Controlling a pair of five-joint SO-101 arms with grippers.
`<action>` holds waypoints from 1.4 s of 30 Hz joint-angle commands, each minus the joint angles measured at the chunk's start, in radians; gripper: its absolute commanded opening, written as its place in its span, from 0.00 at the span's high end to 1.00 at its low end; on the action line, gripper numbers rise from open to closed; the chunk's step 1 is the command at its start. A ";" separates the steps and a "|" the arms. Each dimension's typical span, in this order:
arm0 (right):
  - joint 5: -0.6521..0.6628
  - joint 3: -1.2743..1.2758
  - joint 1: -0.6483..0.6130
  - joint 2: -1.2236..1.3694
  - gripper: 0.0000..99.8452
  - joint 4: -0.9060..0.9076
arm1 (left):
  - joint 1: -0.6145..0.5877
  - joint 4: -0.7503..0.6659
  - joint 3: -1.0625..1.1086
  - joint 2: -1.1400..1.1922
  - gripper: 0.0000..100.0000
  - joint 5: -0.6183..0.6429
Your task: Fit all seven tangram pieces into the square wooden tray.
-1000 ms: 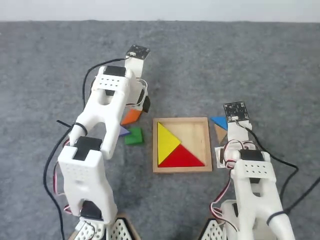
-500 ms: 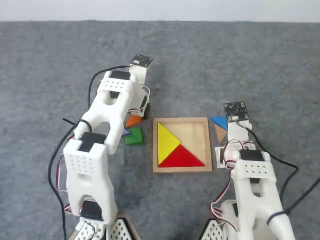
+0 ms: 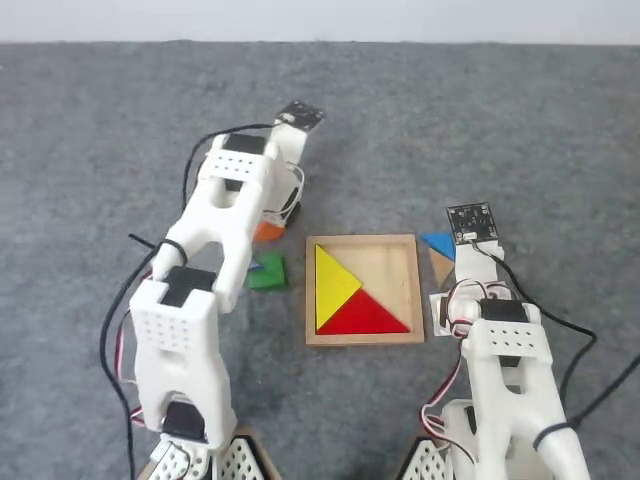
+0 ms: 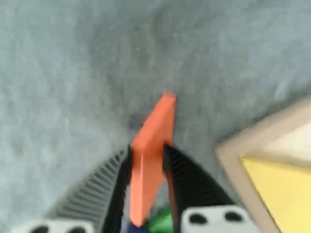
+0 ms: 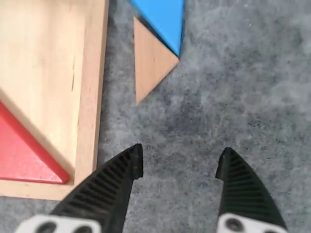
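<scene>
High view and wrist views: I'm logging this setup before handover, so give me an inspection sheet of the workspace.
Surface: grey mat.
Job's things: wooden tray holds yellow triangle and red triangle; green piece left of it; blue piece and tan triangle right of it.
Clutter: nothing seen.
Claws: left claw shut on orange piece; right claw open over the mat.
Cables: black cables loop over the mat.
Surroundings: pale wall beyond the mat.
</scene>
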 commanded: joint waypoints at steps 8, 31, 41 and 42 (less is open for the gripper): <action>-0.011 -0.009 0.012 -0.033 0.76 -0.016 | 0.017 0.157 -0.203 -0.006 0.84 -0.008; -0.011 -0.009 0.012 -0.038 0.76 -0.010 | -0.034 -0.012 0.008 -0.002 0.83 -0.009; -0.009 -0.011 0.012 -0.038 0.76 -0.008 | -0.068 0.040 -0.130 0.132 0.83 -0.008; -0.009 -0.011 0.012 -0.038 0.76 -0.008 | -0.066 0.044 -0.137 0.140 0.83 -0.008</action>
